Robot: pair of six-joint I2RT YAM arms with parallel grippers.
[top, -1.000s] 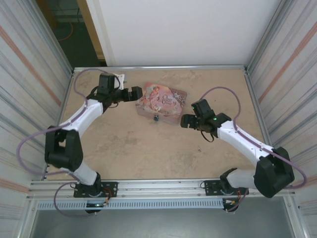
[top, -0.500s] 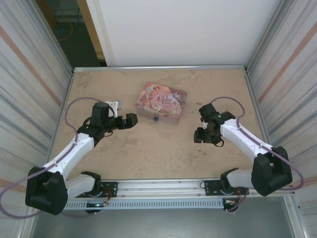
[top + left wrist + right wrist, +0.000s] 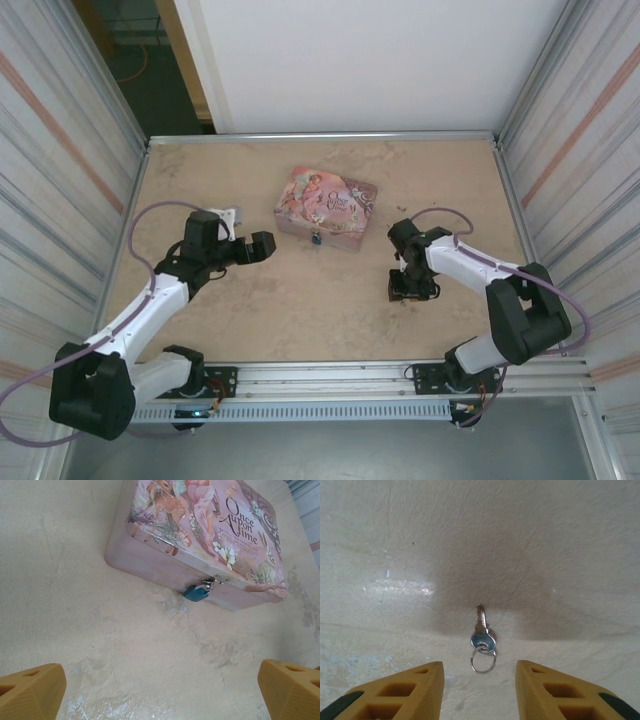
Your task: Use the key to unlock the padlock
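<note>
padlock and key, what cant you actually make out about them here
Padlock, left wrist view: keyhole cannot be made out, the body is too small.
Padlock, top view: just a speck at the tin front.
Key, right wrist view: teeth too small to read.
Key, top view: hidden beneath the right gripper.

Pink tin box lies flat on the tabletop, toward the rear and roughly centred, lid shut. Lid art shows a deer, a rabbit, flowers and the lettering "Once Upon a Time". Tabletop is beige, mottled, with pale scuffed patches. Ribbed striped left side panel and right side panel. White board behind. Metal rail along the near edge. Dark opening at rear left.
</note>
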